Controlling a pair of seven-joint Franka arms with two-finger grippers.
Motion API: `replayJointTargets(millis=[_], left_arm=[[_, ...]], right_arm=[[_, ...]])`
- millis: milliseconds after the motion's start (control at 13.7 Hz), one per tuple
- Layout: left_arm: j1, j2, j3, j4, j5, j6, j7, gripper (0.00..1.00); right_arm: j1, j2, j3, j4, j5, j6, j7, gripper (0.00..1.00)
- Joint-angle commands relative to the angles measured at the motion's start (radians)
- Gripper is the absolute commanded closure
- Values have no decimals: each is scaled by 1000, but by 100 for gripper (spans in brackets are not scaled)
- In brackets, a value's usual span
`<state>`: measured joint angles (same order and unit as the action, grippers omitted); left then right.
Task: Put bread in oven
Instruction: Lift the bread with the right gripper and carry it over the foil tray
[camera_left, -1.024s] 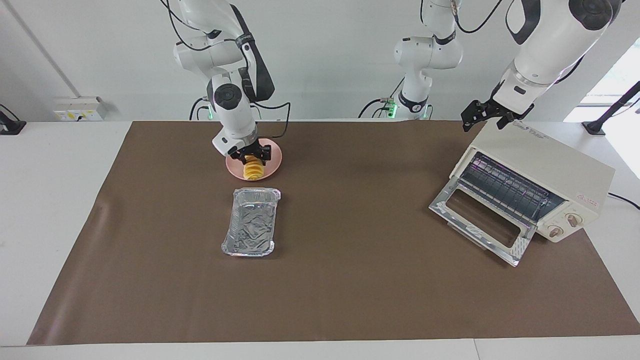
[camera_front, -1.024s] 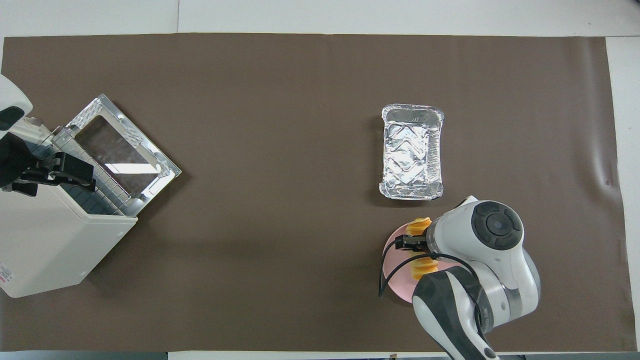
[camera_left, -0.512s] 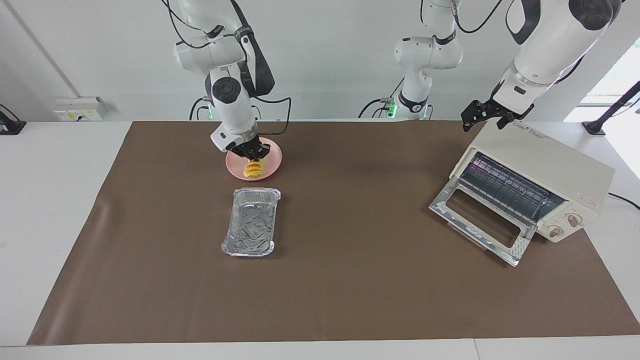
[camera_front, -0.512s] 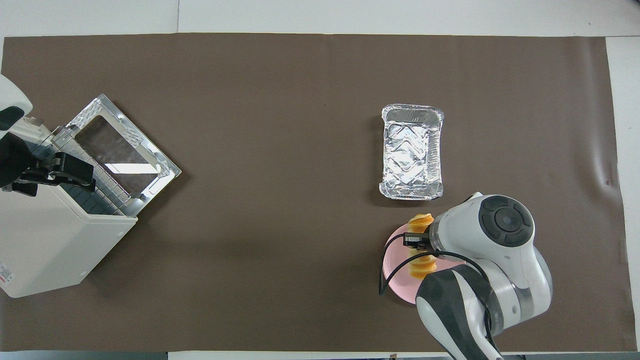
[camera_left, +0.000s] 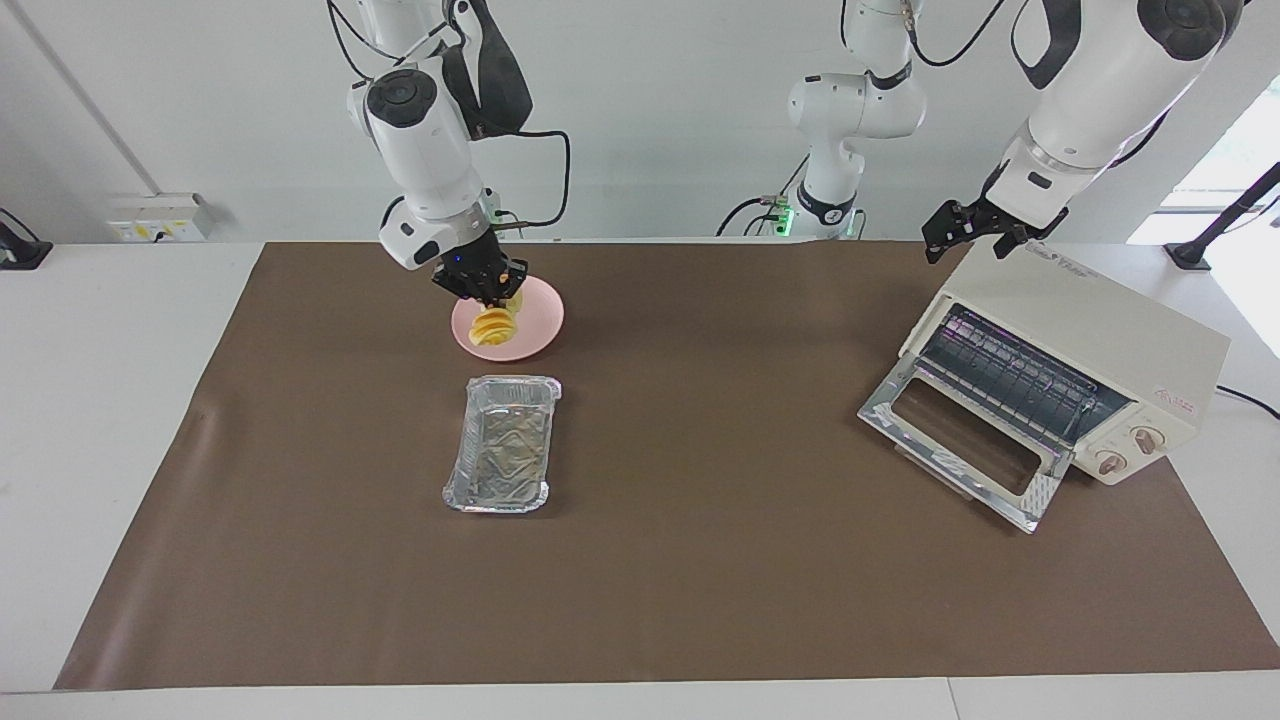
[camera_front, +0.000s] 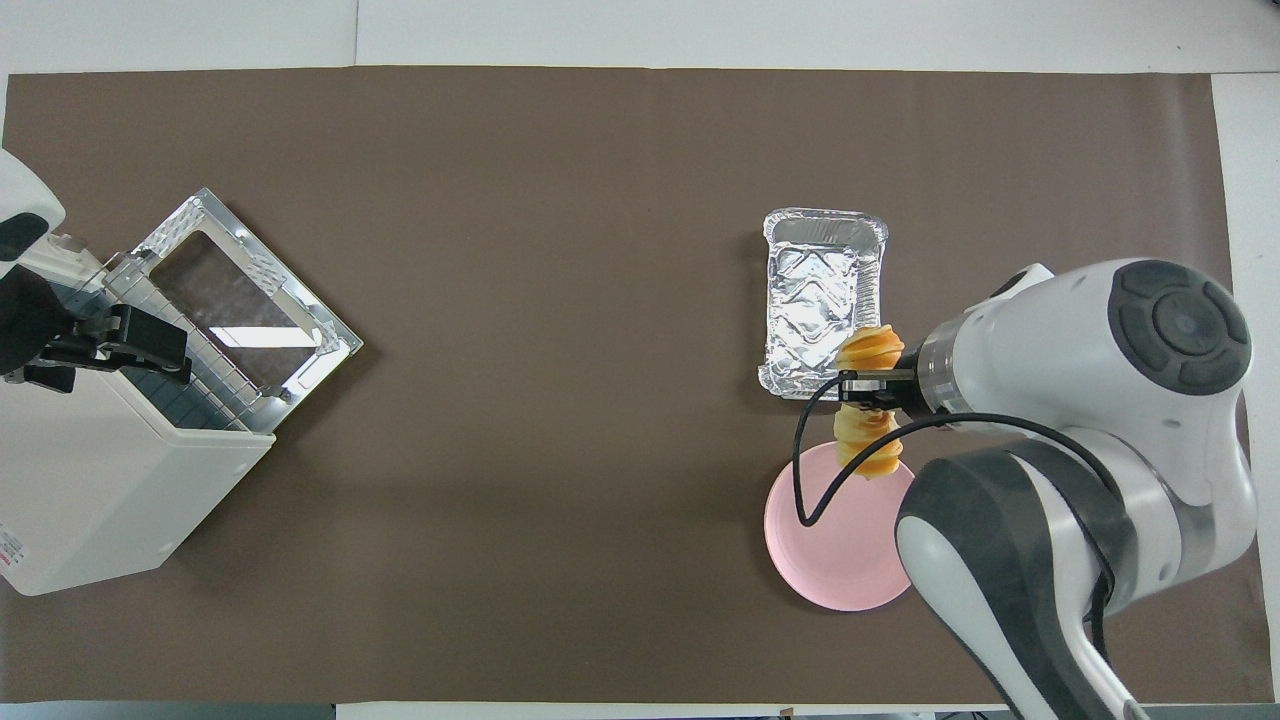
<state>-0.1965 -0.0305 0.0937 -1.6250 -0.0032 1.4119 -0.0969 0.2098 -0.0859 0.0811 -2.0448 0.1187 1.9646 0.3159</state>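
2 grippers: right gripper (camera_left: 487, 296) clamps bread (camera_left: 495, 325) over plate (camera_left: 535, 325); left gripper (camera_left: 955, 228) apart; brown mat (camera_left: 700, 560).

In the overhead view the oven (camera_front: 110, 500) runs off the left edge of the frame, and the left claw (camera_front: 150, 345) covers part of its top. At lower right the right arm hides the plate's (camera_front: 830, 545) rim and runs out of the bottom edge. The right claw (camera_front: 862, 390) covers the bread's (camera_front: 868, 350) middle. In the facing view both arms are cut off by the top edge.
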Motion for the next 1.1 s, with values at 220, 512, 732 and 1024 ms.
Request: replayJointTargets(millis=[220, 512, 732, 1024], left_arm=[[8, -14, -6, -7, 17, 2, -1, 0], [8, -14, -6, -7, 17, 2, -1, 0], [8, -14, -6, -7, 17, 2, -1, 0], [8, -14, -6, -7, 17, 2, -1, 0]], right_arm=[[-33, 302, 5, 276, -19, 115, -90, 100], [-36, 412, 5, 264, -11, 249, -92, 100], [-38, 428, 5, 227, -4, 255, -93, 100], [-46, 446, 5, 177, -7, 315, -113, 100]])
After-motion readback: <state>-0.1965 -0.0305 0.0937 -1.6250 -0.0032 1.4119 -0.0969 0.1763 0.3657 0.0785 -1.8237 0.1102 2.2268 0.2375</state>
